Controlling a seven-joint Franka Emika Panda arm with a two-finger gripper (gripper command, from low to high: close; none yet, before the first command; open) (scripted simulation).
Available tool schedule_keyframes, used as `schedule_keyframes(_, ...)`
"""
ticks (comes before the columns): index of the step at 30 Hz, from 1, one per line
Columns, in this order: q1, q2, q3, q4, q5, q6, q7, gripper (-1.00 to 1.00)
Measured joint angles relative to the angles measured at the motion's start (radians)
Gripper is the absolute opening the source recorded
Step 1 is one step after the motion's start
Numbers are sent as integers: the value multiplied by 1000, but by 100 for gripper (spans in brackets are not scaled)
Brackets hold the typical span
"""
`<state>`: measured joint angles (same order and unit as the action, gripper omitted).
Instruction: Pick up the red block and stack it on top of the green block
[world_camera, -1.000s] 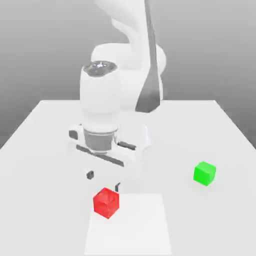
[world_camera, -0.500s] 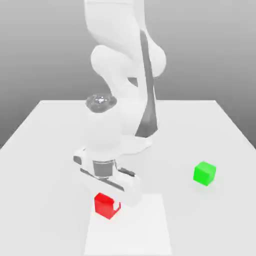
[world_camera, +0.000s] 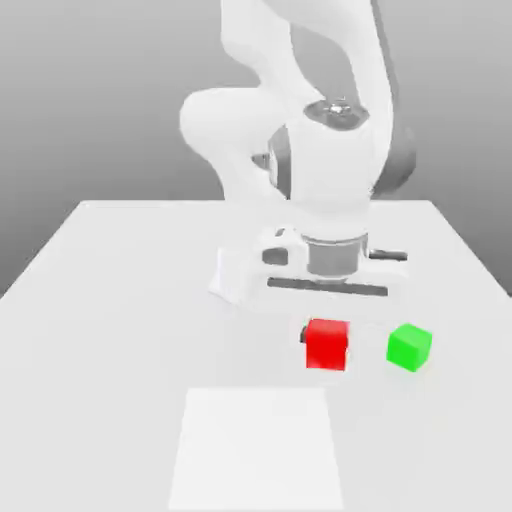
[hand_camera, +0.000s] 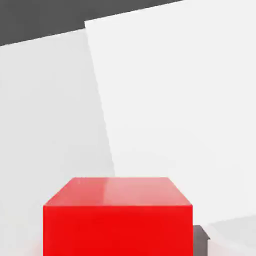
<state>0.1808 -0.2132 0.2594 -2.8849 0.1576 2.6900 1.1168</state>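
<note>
A: Red block (world_camera: 327, 344): state its position and who has hold of it.

B: It sits directly under the gripper (world_camera: 327, 340), between the two fingers, which are closed against its sides. A dark fingertip shows at the block's edge on the exterior view's left. The hand view shows the same cube (hand_camera: 118, 217) close up, top face glossy, with a dark finger pad (hand_camera: 200, 239) touching its lower corner.

A: Is it on the table?

B: It looks raised off the white table (world_camera: 100, 300), but by how much cannot be told.

A: Position relative to the green block?

B: The green block (world_camera: 409, 347) rests on the table just beside the red block, toward the exterior view's right. There is a narrow gap between them; they do not touch. Both cubes appear about level in the exterior view. The red block is beside the green one, not above it.

A: Anything else near the green block?

B: A brighter white rectangular patch (world_camera: 256, 448) lies on the table nearer the camera, toward the exterior view's left of the green block. The arm's white body (world_camera: 300, 120) rises behind both cubes.
</note>
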Motion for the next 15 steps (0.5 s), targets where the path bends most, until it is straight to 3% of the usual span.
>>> schedule_keyframes(8, 287, -77, 157, -53, 94, -29, -65, -100)
schedule_keyframes(15, 218, 0, 223, -47, -37, 22, 25, -100)
